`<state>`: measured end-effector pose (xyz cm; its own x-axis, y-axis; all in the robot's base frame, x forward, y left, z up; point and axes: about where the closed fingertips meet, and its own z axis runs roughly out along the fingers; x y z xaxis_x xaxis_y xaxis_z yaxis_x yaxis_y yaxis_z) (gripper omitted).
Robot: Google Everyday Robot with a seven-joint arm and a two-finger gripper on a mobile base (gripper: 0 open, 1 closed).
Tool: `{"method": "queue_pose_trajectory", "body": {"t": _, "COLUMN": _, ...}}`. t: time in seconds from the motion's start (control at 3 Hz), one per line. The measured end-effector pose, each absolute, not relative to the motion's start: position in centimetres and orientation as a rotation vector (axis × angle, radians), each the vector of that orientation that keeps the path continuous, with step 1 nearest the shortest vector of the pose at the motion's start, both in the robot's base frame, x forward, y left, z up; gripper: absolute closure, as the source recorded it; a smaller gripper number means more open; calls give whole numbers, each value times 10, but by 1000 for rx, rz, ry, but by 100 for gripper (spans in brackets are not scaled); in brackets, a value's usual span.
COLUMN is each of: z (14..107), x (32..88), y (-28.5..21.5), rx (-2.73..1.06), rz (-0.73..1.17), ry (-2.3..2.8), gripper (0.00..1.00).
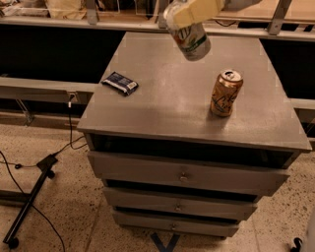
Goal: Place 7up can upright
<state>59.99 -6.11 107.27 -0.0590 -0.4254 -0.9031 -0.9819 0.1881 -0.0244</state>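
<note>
Gripper (193,14) clamped on 7up can (191,38), airborne, tilted, 11 o'clock of gold can (226,92). Carry step. Next: turn can upright, lower onto cabinet top (162,98), release.

Two drink cans: one white-silver 7up can with green markings (192,40), tilted in mid-air, clamped in the single cream-coloured gripper (194,12) above the far side of the surface (167,106), and one gold-orange can (226,92) standing upright. One flat dark-blue packet (119,82). One grey metal cabinet (147,170) (three drawers (221,209), I count).
</note>
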Motion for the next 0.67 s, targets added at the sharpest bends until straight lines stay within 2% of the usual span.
{"method": "queue_pose_trajectory", "body": {"t": 0.67, "z": 1100, "x": 636, "y": -80, "rx": -1165, "rz": 950, "ry": 1515, "gripper": 100}}
